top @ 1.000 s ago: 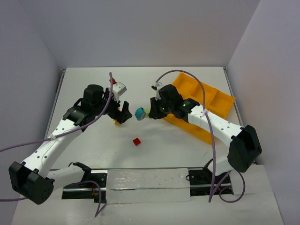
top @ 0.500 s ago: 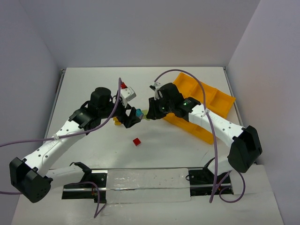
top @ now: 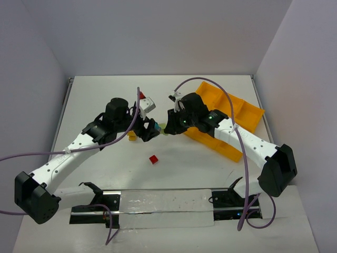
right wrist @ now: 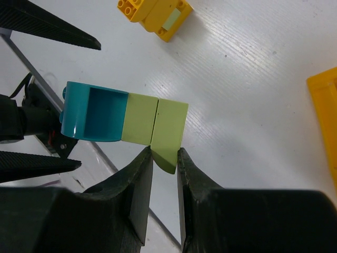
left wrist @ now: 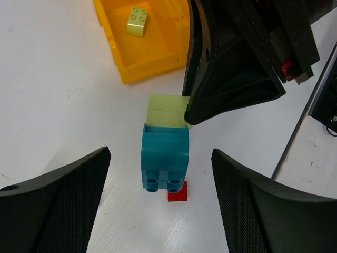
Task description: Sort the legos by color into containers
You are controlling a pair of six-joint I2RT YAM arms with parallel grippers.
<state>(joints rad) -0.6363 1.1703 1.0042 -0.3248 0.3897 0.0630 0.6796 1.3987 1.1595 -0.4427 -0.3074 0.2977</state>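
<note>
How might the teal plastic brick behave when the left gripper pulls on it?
Probably rigid: the teal plastic brick juts out unsupported without sagging. It likely resists, being pressed onto light green bricks pinched by the right gripper.

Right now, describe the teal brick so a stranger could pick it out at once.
Left of the orange tray, the right claw pinches a pair of pale green bricks. The teal brick caps their free end, between the open fingers of the left claw: the only teal piece, with rounded corners.
</note>
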